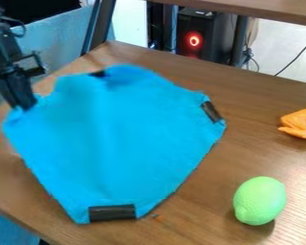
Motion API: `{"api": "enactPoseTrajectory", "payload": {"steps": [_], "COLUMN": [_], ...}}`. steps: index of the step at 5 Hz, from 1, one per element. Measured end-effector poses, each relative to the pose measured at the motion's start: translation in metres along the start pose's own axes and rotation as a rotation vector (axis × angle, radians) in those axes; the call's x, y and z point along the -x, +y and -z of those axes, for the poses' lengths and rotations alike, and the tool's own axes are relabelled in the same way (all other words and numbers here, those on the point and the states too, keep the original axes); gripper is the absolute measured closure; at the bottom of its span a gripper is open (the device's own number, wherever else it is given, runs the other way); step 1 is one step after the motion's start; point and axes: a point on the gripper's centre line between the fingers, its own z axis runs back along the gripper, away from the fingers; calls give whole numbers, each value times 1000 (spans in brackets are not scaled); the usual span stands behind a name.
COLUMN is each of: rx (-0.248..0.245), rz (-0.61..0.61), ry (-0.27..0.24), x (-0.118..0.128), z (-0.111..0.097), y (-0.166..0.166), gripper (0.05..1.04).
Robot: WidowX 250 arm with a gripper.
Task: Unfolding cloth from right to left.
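Lying across the desk, the blue cloth meets the black gripper at its left edge, the fingers seemingly clamped on it from where I stand. A green fruit sits to the right.

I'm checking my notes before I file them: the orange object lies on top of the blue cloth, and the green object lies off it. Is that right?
Not quite: the camera view shows the orange object on the wooden table, apart from the blue cloth. The green object does lie off it.
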Motion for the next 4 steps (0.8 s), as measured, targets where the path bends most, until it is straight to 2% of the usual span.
{"api": "enactPoseTrajectory", "payload": {"steps": [1, 2, 3, 4], "rx": [24, 27, -29, -87], "rz": [-5, -23, -16, -12], "ry": [27, 35, -5, -74], "x": [11, 13, 7, 4], "z": [-1, 2, 7, -3], "y": [6, 6, 6, -1], "gripper": [1024, 1024, 1024, 1024]}}
